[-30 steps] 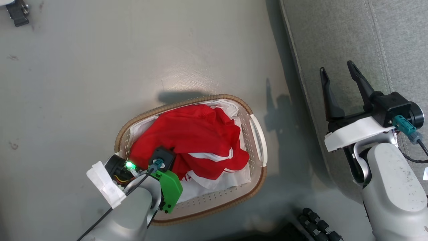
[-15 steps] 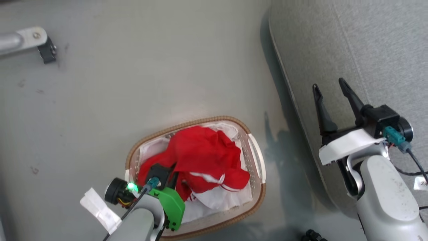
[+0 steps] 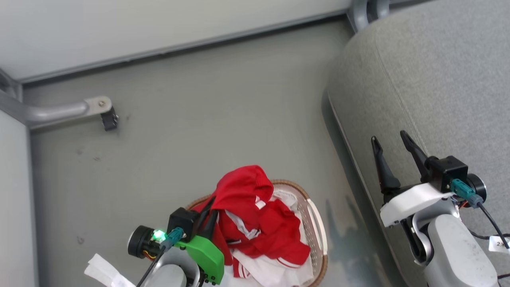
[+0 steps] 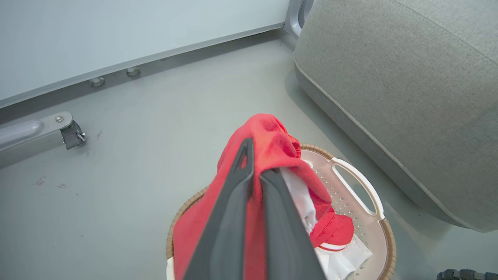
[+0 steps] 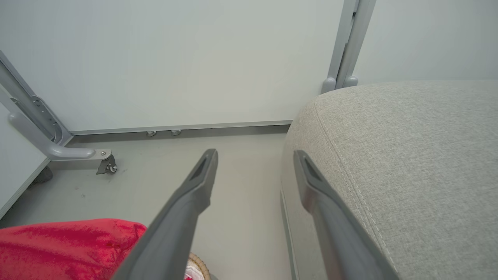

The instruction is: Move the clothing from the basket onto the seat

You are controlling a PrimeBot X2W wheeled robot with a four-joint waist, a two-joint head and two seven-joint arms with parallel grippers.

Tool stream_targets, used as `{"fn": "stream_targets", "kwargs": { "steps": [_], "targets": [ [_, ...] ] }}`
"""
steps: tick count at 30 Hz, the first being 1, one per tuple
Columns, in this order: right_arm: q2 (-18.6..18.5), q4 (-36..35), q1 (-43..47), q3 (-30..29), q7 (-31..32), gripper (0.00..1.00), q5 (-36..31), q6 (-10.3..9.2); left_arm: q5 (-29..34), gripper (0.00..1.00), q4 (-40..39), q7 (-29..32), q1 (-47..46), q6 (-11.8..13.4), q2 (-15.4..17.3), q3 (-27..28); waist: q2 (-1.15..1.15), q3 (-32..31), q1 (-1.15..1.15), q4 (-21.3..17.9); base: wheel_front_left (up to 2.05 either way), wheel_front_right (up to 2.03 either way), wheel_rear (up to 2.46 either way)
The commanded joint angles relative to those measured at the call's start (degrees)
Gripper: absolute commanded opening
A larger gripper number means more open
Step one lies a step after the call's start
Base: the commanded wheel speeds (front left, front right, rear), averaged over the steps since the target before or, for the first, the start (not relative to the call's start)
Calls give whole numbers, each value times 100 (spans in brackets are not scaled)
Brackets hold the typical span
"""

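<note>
The clothing (image 3: 247, 191) is a heap of red garments with white trim. Its top fold is pulled up into a peak above the basket (image 3: 316, 223), while the remainder lies on the white liner. My left gripper (image 3: 210, 210) is shut on that raised red fold (image 4: 272, 136), its fingers (image 4: 233, 202) pressed together with cloth draped over them. The basket's white handle (image 4: 358, 179) faces the seat (image 3: 438, 79). My right gripper (image 3: 388, 136) hovers open and holds nothing over the seat's near edge (image 5: 408, 155). The red cloth (image 5: 66, 245) is at that view's lower left.
The basket stands on a grey floor (image 3: 199, 119) just left of the seat. A metal frame leg with a caster (image 3: 101, 109) stands on the floor at the far left. A pale wall panel (image 3: 159, 24) closes off the back.
The head camera has tilted up, so the whole picture has shifted. My left gripper has shut on the red garment and raised it above the basket. The right gripper stays open.
</note>
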Motion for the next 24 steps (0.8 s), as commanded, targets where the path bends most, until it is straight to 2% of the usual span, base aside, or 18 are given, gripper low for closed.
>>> {"fn": "stream_targets", "kwargs": {
  "steps": [1, 10, 17, 24],
  "targets": [
    [-17, 22, 143, -2, -26, 100, 19, -6, 56, 0, -175, -4, 148, -22, 12, 80, 0, -569, 0, 292, 0, 0, 0],
    [40, 79, 528, -69, -26, 100, 46, -6, -12, 0, -1521, -4, 296, -76, -16, 660, 0, -1128, 0, 432, 0, 0, 0],
    [97, 115, 779, -42, -26, 100, 7, -6, -153, 0, -2357, -4, 28, -91, -15, 802, 0, -1392, 0, 429, 0, 0, 0],
    [109, 180, 948, 175, -26, 100, -31, -6, -266, 0, -2799, -4, -188, -98, -16, 821, 0, -1489, 0, 438, 0, 0, 0]
  ]
}}
